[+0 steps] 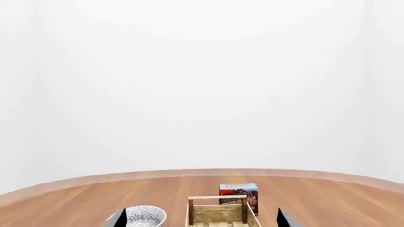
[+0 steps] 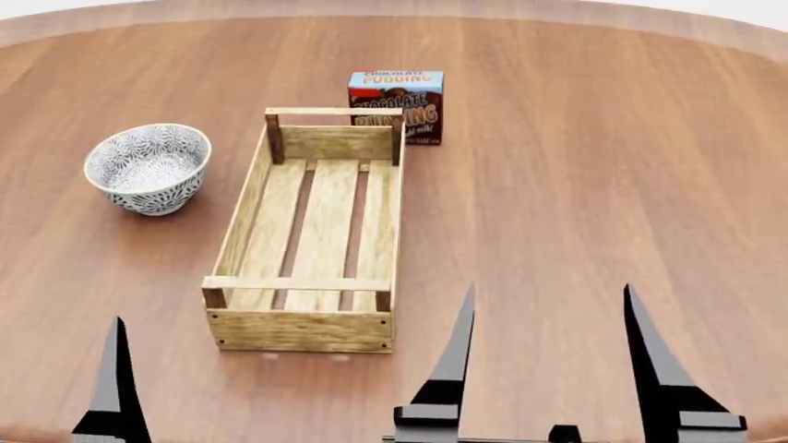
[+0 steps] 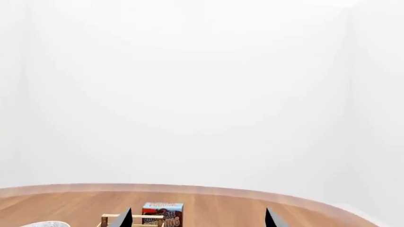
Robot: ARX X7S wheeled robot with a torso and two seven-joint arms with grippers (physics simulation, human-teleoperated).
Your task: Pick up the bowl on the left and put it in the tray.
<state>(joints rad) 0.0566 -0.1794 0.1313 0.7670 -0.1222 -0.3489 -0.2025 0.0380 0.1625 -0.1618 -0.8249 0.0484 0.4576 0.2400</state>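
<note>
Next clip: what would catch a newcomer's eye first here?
The long slatted tray lies empty mid-table. The patterned bowl stands apart to its left. A pudding box stands just behind the tray's far right corner. Both claws hang open at the near edge, the right claw clearest, holding nothing.

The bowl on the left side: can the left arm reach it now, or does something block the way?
Probably yes. The bowl stands alone on the table, apart from the tray, and nothing lies between it and the left gripper, whose jaws are open and empty.
</note>
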